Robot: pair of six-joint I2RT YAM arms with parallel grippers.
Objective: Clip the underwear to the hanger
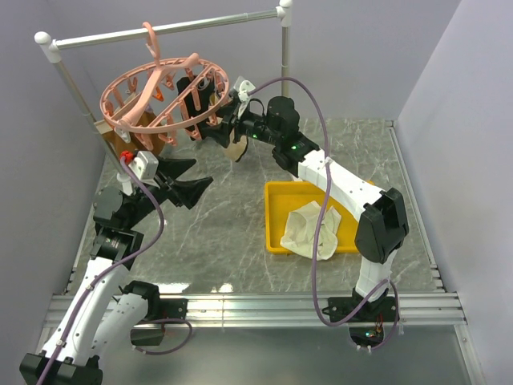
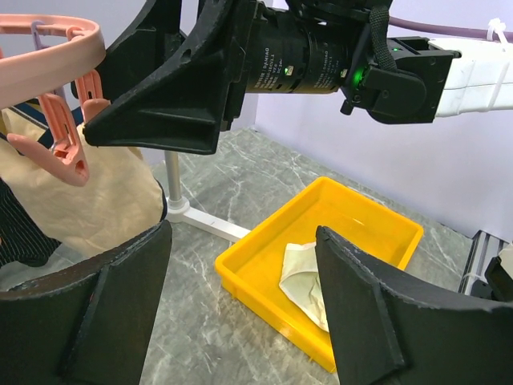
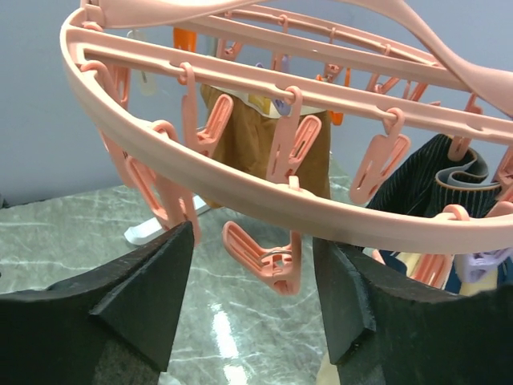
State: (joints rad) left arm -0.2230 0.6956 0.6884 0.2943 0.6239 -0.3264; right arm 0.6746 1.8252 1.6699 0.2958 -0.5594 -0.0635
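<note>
The cream underwear lies crumpled in the yellow tray; the left wrist view shows the underwear in the same tray. The pink hanger hangs by its hook from the rail. My right gripper is up at the ring's right side. In the right wrist view it stands open under the ring, with a pink clip hanging free between its fingers. My left gripper is open and empty, left of the tray and below the hanger.
A white-and-grey rail spans the back, and its foot rests on the marble table. A tan garment, a brown one and a dark striped one hang from the hanger's clips. Walls close in on both sides.
</note>
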